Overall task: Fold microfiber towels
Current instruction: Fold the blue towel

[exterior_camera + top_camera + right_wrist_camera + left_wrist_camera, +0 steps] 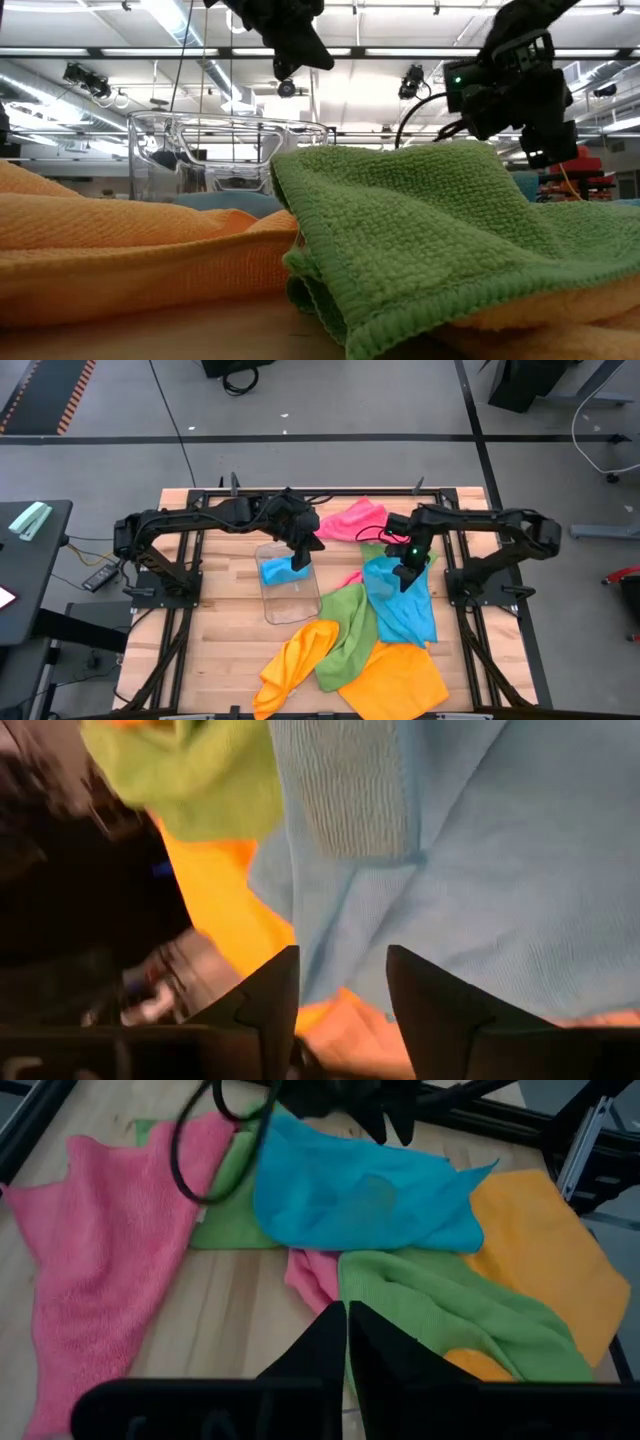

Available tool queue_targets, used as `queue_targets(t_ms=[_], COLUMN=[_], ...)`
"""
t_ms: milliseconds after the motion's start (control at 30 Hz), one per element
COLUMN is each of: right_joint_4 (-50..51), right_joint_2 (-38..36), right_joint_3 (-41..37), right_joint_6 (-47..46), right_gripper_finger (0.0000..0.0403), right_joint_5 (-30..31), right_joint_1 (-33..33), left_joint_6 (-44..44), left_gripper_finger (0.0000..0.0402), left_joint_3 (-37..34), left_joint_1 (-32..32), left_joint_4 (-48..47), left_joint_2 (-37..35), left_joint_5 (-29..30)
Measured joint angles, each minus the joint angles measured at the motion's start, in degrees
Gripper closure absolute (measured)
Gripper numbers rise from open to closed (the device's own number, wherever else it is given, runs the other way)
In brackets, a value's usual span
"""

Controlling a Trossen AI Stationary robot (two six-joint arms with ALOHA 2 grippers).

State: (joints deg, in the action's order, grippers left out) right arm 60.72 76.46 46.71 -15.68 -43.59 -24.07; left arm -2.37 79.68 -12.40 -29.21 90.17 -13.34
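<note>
Green microfiber towel [440, 230] lies nearest, draped over orange towels [395, 678]. Left gripper [301, 558], fingers together and empty, hovers over a folded blue towel [276, 571] in the clear plastic tray [290, 600]. Right gripper [340, 982], jaws apart, hangs above the spread blue towel [405, 605]; a pink towel [350, 520] lies behind.

This is a robotics lab or workshop in a big industrial hall. The wooden table [225, 650] stands on a grey concrete floor [330, 400] with cables [600, 435]. Long ceiling lights [180, 20] and cameras on mounts [82, 78] hang above.
</note>
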Motion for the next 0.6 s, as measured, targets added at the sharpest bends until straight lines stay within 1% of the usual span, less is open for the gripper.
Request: queue_targets(t_ms=[133,267,333,500,600], right_joint_4=[-10.2,-20.4,-24.5,-33.1,-40.1], right_joint_2=[-6.6,-11.9,-14.3,-18.8,-20.0], right_joint_3=[-4.5,-9.5,-12.2,-19.3,-22.7], right_joint_6=[-11.7,-25.6,-31.4,-42.4,-48.0], right_gripper_finger=[0.0235,0.0234,0.0234,0.0234,0.0235], right_joint_5=[1.2,7.8,8.6,9.0,11.9], right_joint_1=[1.8,5.6,8.0,13.6,16.1], left_joint_6=[0.0,0.1,0.1,0.1,0.1], left_gripper_finger=[0.0382,0.0391,0.0391,0.0379,0.0374], left_joint_3=[0.0,0.0,0.0,0.0,0.0], left_joint_1=[0.0,0.0,0.0,0.0,0.0], left_joint_4=[0.1,0.2,0.3,0.8,1.7], left_joint_2=[0.0,0.0,0.0,0.0,0.0], left_joint_5=[0.0,0.0,0.0,0.0,0.0])
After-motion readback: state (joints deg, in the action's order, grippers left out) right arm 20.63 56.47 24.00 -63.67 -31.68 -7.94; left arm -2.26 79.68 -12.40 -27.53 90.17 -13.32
